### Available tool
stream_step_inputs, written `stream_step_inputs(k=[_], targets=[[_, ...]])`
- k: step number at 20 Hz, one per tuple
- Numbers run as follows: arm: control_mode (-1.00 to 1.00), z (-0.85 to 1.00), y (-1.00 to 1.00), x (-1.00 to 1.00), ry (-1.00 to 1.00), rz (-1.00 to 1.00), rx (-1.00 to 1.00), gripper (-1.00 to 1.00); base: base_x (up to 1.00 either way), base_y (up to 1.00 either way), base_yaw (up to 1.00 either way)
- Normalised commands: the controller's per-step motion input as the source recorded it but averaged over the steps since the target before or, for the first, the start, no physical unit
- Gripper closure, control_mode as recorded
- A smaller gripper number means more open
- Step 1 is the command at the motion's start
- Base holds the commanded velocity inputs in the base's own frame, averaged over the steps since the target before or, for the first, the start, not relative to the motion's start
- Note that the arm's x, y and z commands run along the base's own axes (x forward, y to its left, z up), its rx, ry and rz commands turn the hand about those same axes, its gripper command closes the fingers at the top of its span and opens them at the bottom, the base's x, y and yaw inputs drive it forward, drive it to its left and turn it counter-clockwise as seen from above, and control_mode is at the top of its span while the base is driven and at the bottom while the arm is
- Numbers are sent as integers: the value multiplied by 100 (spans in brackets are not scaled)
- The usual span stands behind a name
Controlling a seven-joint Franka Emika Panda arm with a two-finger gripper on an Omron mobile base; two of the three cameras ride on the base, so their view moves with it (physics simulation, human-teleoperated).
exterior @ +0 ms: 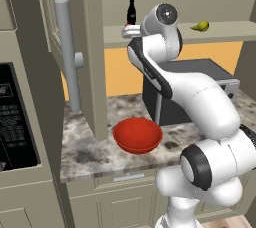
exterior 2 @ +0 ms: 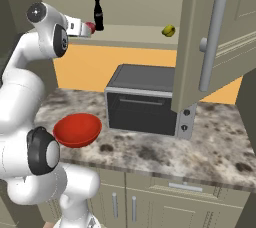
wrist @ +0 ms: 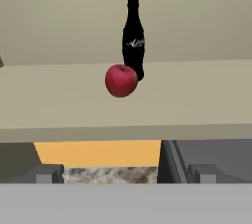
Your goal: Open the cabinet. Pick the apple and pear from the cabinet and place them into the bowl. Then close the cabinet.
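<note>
The cabinet (exterior: 92,47) stands open, its doors (exterior 2: 192,27) swung out to both sides. On its shelf (wrist: 59,95) the dark-red apple (wrist: 121,80) sits just in front of a cola bottle (wrist: 133,36). The yellow-green pear (exterior: 201,26) lies further right on the same shelf, also seen as the pear (exterior 2: 168,31) from the right base. My gripper (wrist: 125,174) is open and empty, level with the shelf edge and a short way in front of the apple (exterior 2: 91,26). The red bowl (exterior: 137,134) rests on the counter below, empty.
A dark toaster oven (exterior 2: 142,99) stands on the marble counter (exterior 2: 215,142) right of the bowl (exterior 2: 76,129). The left door's bar handle (exterior: 67,54) and the right door's handle (exterior 2: 212,42) jut out beside the arm. A black oven panel (exterior: 15,117) fills the far left.
</note>
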Motion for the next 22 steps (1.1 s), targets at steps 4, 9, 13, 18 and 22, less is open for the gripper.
stream_step_inputs(k=[4,9,13,18,22], targets=[[-100,0,0,39,0,-2,0,-100,0,0,0],[-100,-4,0,43,0,-1,0,-100,0,0,0],[-100,-5,0,38,0,-2,0,-100,0,0,0],[-100,-6,0,39,0,-1,0,-100,0,0,0],[-100,-5,1,39,1,0,0,-100,0,0,0]])
